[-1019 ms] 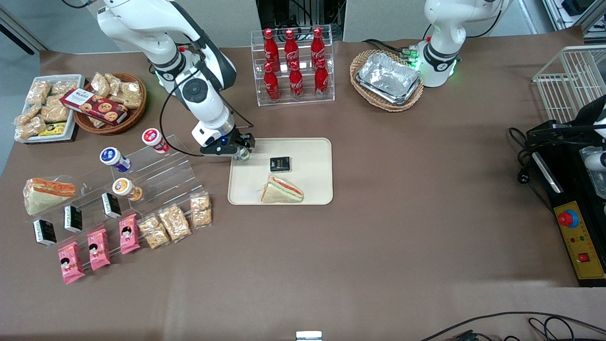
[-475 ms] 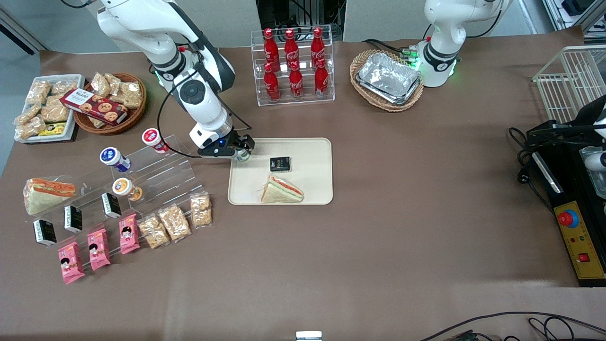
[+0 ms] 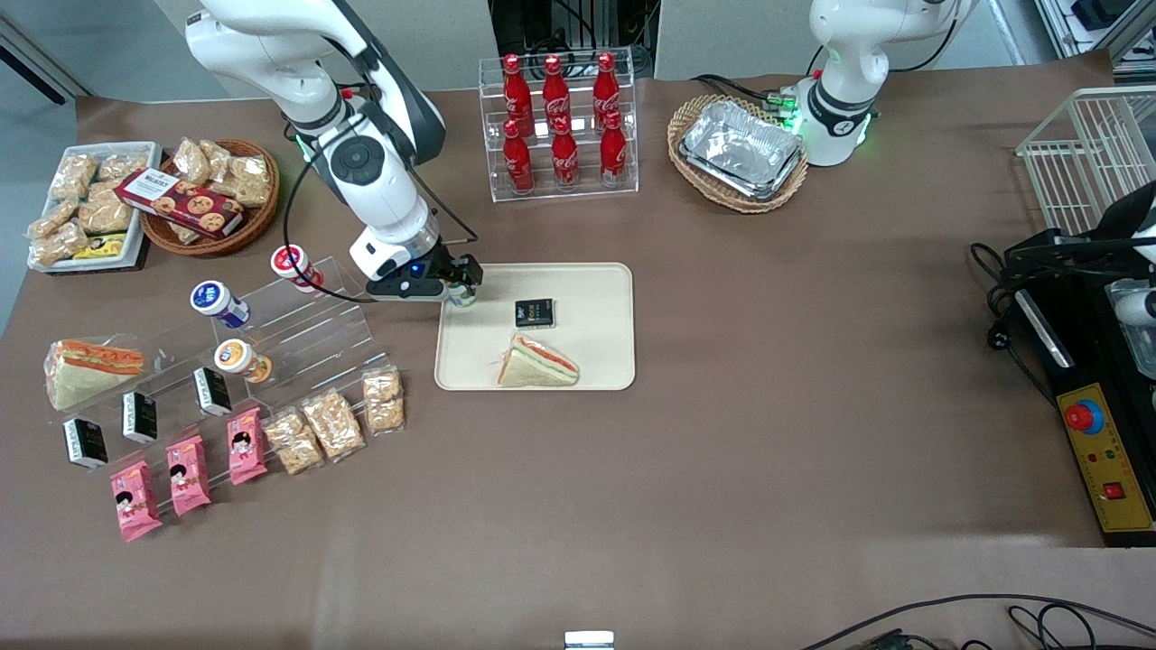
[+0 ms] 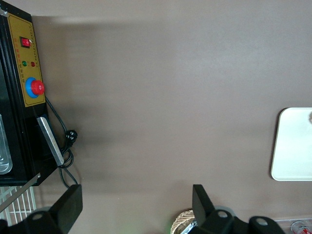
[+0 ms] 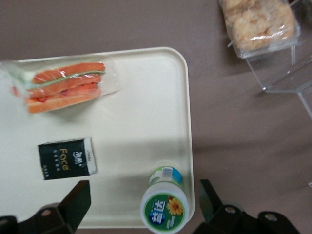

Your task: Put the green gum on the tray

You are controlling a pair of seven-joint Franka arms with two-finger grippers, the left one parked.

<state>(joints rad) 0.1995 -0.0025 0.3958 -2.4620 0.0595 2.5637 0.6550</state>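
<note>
The green gum [image 5: 164, 206] is a little bottle with a white cap ringed in green and a green-and-white label. It's standing upright on the tray [image 5: 146, 122], right by the rim at one rounded corner. The tray [image 3: 596, 361] is a flat cream rectangle with a low raised rim, sitting on the counter. The hand [image 3: 462, 291] is spread open above the gum, not gripping it.

Green gum [image 5: 164, 206] seemingly stands on tray [image 5: 146, 122] beneath spread hand [image 5: 141, 204].

The gripper [image 3: 462, 291] hides most of the green gum [image 3: 464, 297] (front view only).
</note>
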